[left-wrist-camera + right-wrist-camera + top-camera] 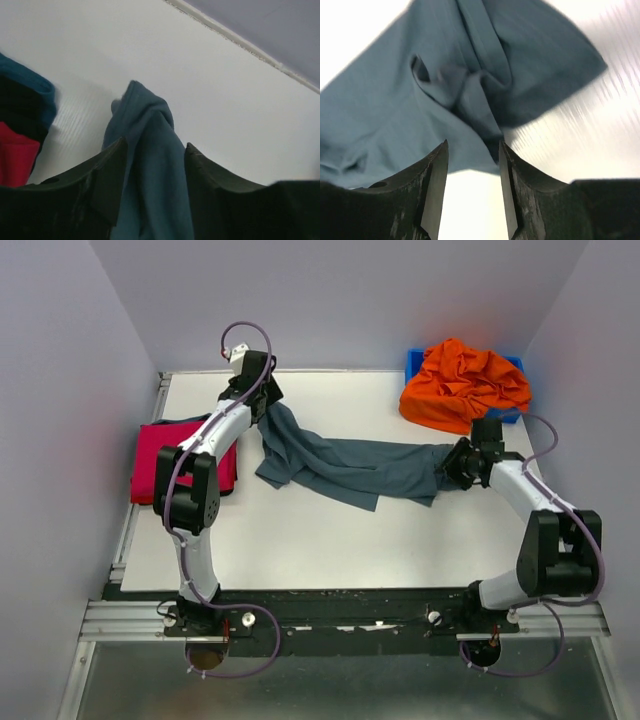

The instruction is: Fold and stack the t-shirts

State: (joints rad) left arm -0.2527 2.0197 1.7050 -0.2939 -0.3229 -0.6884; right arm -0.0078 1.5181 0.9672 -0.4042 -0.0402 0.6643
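Observation:
A slate grey-blue t-shirt (350, 468) lies stretched and rumpled across the middle of the white table (300, 540). My left gripper (268, 405) is at its far left end. In the left wrist view (155, 145) its jaws are open around a bunched fold of that shirt (150, 130). My right gripper (452, 465) is at the shirt's right end. In the right wrist view (473, 142) it is open, with the shirt's edge (420, 65) at its tips and bare table between the jaws. A magenta-red t-shirt (160, 455) lies folded at the left. A bright orange t-shirt (465, 385) is heaped at the back right.
The orange shirt sits in a rigid blue bin (413, 360) at the back right corner. A dark teal cloth edge (27, 87) shows beside the red shirt (15, 155). Walls close in the table on the left, back and right.

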